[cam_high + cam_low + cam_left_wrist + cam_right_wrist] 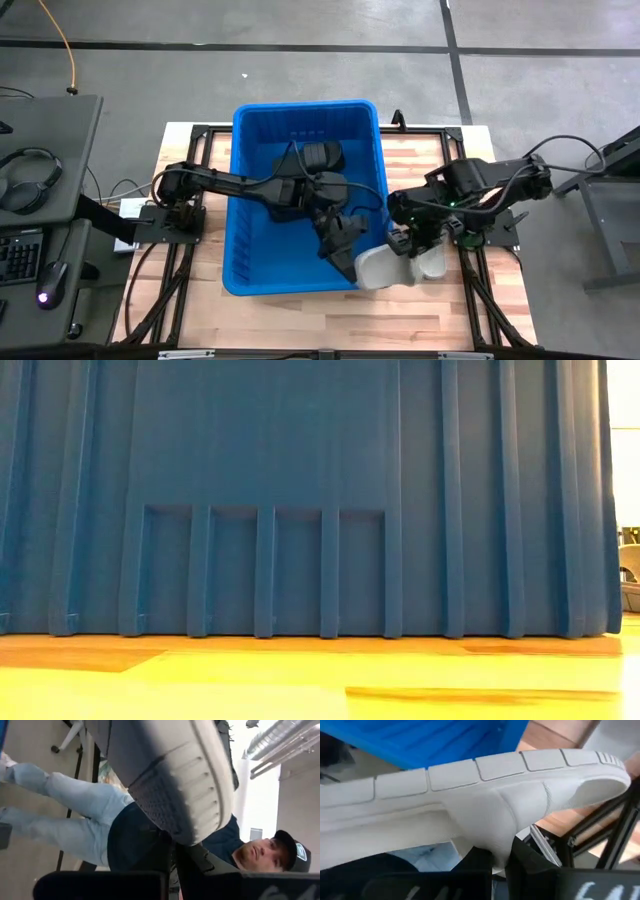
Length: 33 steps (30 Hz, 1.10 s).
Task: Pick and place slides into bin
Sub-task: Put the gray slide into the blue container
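The blue bin [237, 200] stands mid-table and fills the low view [300, 490]. Two black slides [322, 155] [335, 185] lie inside it. A light grey slide [380, 270] is at the bin's near right corner, with my right gripper [412, 243] shut on it. In the right wrist view the slide [470, 795] shows side on. My left gripper [350, 262] reaches across the bin to the slide's end. In the left wrist view its fingers [100, 885] stand close together below a grey sole [170, 785]. My right gripper pinches the slide's wide strap [495, 832] between its two fingers. The fingers lie across the slide, whose sole side is turned away from them. The slide is lifted beside the bin wall [445, 740]. My left gripper is at the slide's end; I cannot tell whether it touches.
The wooden table top [440, 150] shows bare to the right of the bin, with black frame rails around it. A desk with headphones and a keyboard [30, 200] stands at the left. A standing person [75, 805] shows beyond the table in the left wrist view.
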Available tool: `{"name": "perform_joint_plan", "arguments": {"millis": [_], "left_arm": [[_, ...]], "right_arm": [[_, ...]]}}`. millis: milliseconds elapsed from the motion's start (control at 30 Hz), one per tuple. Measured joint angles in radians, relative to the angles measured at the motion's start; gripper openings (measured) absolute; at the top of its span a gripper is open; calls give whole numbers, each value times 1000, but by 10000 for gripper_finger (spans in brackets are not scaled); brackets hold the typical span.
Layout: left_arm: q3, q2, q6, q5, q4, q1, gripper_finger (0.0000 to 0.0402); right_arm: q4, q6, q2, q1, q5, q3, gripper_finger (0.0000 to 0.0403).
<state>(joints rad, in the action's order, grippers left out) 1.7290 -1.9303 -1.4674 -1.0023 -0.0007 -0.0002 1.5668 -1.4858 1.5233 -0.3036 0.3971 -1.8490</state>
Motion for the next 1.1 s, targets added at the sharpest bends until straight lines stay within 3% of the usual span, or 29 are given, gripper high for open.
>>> {"name": "perform_joint_plan", "arguments": {"millis": [100, 200, 433, 700, 933, 1100], "left_arm": [[0, 15, 11, 7, 4, 1, 3], [0, 22, 16, -2, 3, 1, 29], [1, 52, 57, -85, -86, 1, 132], [0, 92, 62, -89, -107, 9, 250], [0, 235, 15, -95, -94, 7, 273], [1, 336, 4, 27, -99, 26, 269]], "right_arm": [[-3, 6, -7, -7, -6, -11, 0], [-20, 26, -5, -9, 0, -11, 0], [-1, 20, -5, -24, 15, -11, 0], [0, 130, 22, 36, -31, -3, 0], [6, 257, 42, 115, 2, -3, 0], [7, 330, 42, 199, 65, -1, 0]]}}
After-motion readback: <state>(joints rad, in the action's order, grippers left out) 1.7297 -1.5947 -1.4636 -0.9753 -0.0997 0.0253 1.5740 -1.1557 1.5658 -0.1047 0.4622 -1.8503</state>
